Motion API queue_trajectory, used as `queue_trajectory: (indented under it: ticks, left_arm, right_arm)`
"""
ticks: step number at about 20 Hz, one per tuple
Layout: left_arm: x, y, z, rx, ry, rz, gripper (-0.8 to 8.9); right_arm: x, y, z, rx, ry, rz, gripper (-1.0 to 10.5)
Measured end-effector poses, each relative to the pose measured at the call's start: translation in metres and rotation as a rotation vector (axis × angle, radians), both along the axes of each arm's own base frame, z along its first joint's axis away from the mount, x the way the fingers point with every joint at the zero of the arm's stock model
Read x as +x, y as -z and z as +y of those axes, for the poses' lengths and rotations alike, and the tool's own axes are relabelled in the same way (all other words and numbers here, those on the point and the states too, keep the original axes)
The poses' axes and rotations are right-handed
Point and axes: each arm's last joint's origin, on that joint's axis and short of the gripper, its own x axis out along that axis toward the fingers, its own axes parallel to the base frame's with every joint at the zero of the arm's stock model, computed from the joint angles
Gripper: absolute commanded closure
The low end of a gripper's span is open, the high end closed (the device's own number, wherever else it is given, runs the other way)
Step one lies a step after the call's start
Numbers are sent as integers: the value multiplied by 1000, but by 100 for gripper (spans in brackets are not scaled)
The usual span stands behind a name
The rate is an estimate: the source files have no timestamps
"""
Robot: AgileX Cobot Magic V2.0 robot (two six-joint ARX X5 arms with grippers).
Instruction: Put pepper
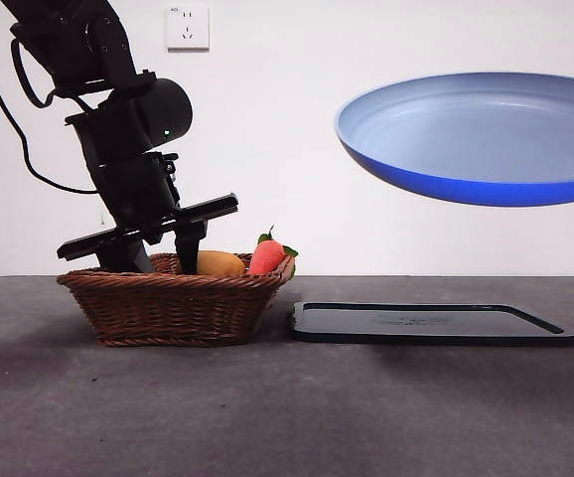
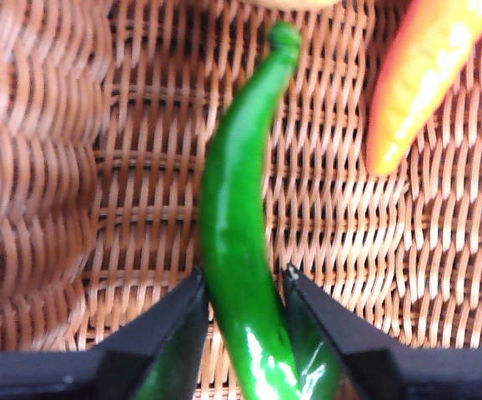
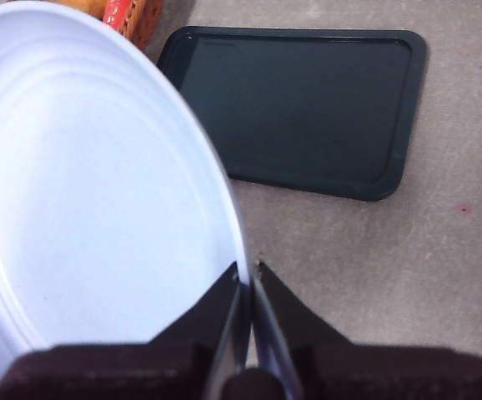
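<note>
front, left wrist and right wrist views of a two-arm pick from a basket. the left gripper (image 2: 243,292) reaches down into the wicker basket (image 1: 173,303), its jaws set on either side of the pepper (image 2: 241,250) and touching or all but touching the thick glossy end; whether they press firmly yet cannot be told. the pepper lies on the woven basket floor, its darker curved tip pointing away from the jaws toward a tan-yellow lump (image 1: 219,263) at the far rim. a red-orange vegetable (image 2: 420,71) lies beside the pepper, apart from it. in the front view the pepper itself is hidden behind the basket wall.

the right gripper (image 3: 248,279) holds a blue plate (image 1: 476,134) in the air above a dark tray (image 1: 431,324), its jaws pinching the plate's rim, edge between them.

judged step: securing the pepper for lift-out. to do it well, the jaws should close squarely across the thick end, since the skin looks slick and the body tapers, so a grip nearer the tip would likely slide. the lift should go straight up, clear of the basket rim and the neighbouring vegetable, before any sideways travel toward the plate. the plate should be kept level and steady meanwhile.
</note>
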Motion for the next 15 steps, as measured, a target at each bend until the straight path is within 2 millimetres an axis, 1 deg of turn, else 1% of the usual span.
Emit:
queue_trajectory:
  ticks: [5,7,9,12,15]
  left_arm:
    - [0,-1,0,-5,-6,-3,716]
    - [-1,-6,0,-11,-7,-15,716]
    - [-4,-19,1,-25,-6,-49,716]
    - [-10,-45,4,-58,-3,-117,716]
    - [-18,-67,4,-150,46,-147,716]
  right_arm:
    - [0,0,0,0,0,0,941]
    - [0,0,0,0,0,0,941]
    - [0,0,0,0,0,1,941]
    - [4,3,0,-1,0,19,941]
    - [10,8,1,-3,1,45,941]
